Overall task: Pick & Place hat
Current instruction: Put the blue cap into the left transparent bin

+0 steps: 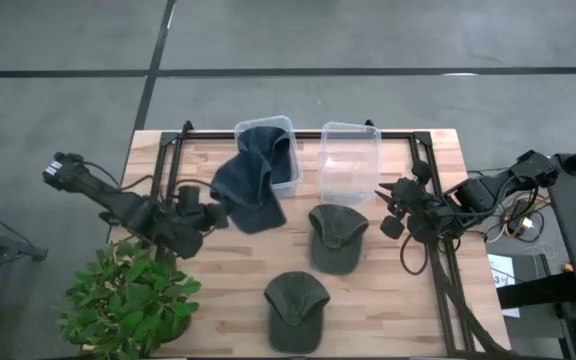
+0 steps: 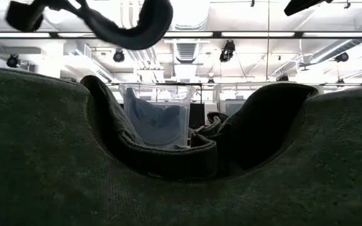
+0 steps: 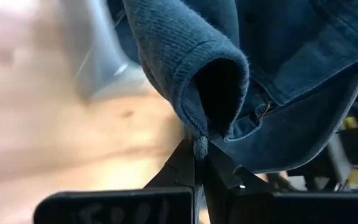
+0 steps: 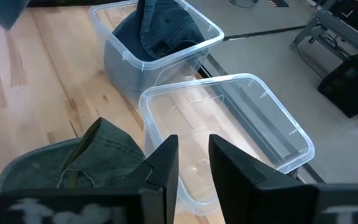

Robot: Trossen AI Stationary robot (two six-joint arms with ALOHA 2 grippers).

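A blue hat (image 1: 251, 185) hangs beside the left clear bin (image 1: 286, 128), with my left gripper (image 1: 213, 212) shut on it. In the right wrist view that bin holds another blue hat (image 4: 160, 31). The right clear bin (image 1: 349, 160) stands next to it. Two green caps lie flat on the wooden table, one in the middle (image 1: 336, 236) and one near the front edge (image 1: 296, 308). My right gripper (image 1: 388, 205) hovers at the right, open with a narrow gap and nothing in it, pointing toward the right bin (image 4: 241, 124). My left gripper pinches a folded edge of the blue hat (image 3: 199, 144) between its two fingertips (image 3: 182, 163). It comes slanting down from the table's left side. The hat spreads out beyond the fingers toward the left bin. Whether its lower part touches the table, I cannot tell.
A potted green plant (image 1: 128, 300) stands at the table's near left corner, close under the left arm. A black frame (image 1: 168, 150) runs around the table's far edge and sides. Cables hang by the right arm (image 1: 498, 205).
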